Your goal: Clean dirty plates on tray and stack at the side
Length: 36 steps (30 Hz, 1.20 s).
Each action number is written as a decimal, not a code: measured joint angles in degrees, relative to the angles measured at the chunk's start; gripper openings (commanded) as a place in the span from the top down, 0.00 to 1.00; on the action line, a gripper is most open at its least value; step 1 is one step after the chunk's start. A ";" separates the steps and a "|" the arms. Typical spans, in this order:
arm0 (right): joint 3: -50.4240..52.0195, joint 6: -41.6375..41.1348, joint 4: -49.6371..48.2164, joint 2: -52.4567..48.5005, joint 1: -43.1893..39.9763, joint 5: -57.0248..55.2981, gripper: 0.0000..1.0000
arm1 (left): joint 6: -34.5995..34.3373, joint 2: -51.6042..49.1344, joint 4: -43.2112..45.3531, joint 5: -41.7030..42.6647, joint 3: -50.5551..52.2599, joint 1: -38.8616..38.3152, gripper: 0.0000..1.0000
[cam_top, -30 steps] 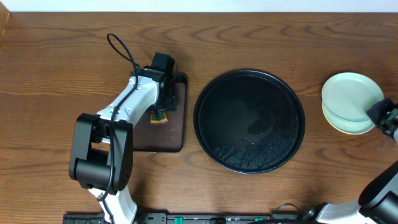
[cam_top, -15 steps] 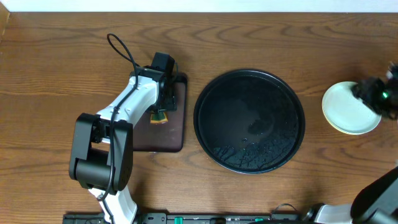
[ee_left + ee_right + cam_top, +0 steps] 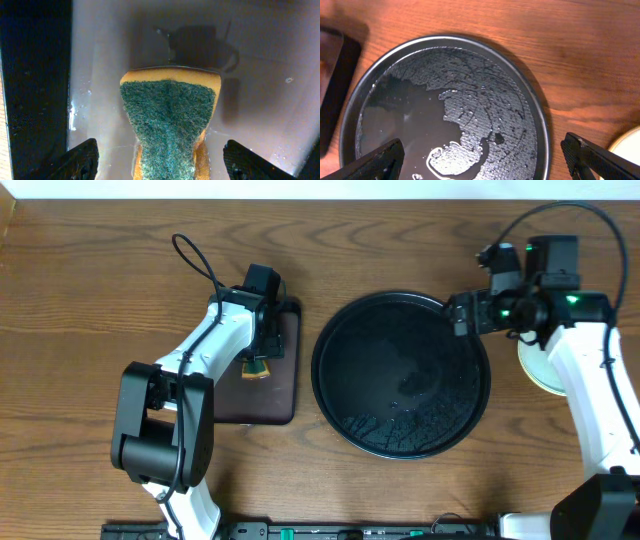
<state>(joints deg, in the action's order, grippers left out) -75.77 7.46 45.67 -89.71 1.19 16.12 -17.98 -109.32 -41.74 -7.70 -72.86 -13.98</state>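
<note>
zero plates on the black tray (image 3: 380, 350): its floor is bare, wet and streaked w/ water. the plates (image 3: 528, 370) sit just off the tray's right rim on the wood table (image 3: 100, 280). only a pale edge shows under the rt arm, so no count and no check for smears poss. the rt wrist cam catches the same pale rim at its lower right corner.

step in hand, my read: stacking looks done or nearly so, and what's left is getting the rt arm clear of the pile. to do it well:
- go up first, then sideways. the arm's white link crosses directly over the plates, so any dip risks clipping the stack.
- keep the jaws spread. nothing to carry, and closing near the stack gains nothing.
- swing toward the tray side, not across the plates.
- once clear, check from overhead that the pile sits square and apart from the tray rim.

right gripper (image 3: 490, 165): above the tray's upper right rim, pointing in over the tray. fingers stand wide apart at the frame corners, nothing between them but the wet tray floor below. holds nothing, touches nothing.

left gripper (image 3: 166, 160): left of the tray, over the rectangular brown tray (image 3: 285, 395). jaws fully spread w/ the sponge (image 3: 170, 120), green scourer face on yellow foam, lying between them. gaps show on both sides, so it's not clamped. contact w/ the sponge's underside can't be told.
</note>
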 measured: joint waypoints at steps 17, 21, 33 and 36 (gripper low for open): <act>0.00 0.74 0.02 0.00 2.54 -2.67 0.01 | 0.00 0.00 0.00 0.00 0.00 0.00 0.20; 0.00 0.74 0.02 0.00 2.54 -2.69 0.01 | 0.00 0.00 0.00 0.00 0.00 0.00 0.19; 0.55 1.64 -1.51 11.87 2.54 -6.01 0.01 | 0.00 0.00 0.00 0.00 0.00 0.00 0.20; 0.52 3.28 -4.07 21.51 2.54 -8.72 0.01 | 0.00 0.00 0.00 0.00 0.00 0.00 0.19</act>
<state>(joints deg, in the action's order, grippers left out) -75.24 10.74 41.60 -68.20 3.73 7.40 -17.98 -109.32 -41.74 -7.70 -72.86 -13.98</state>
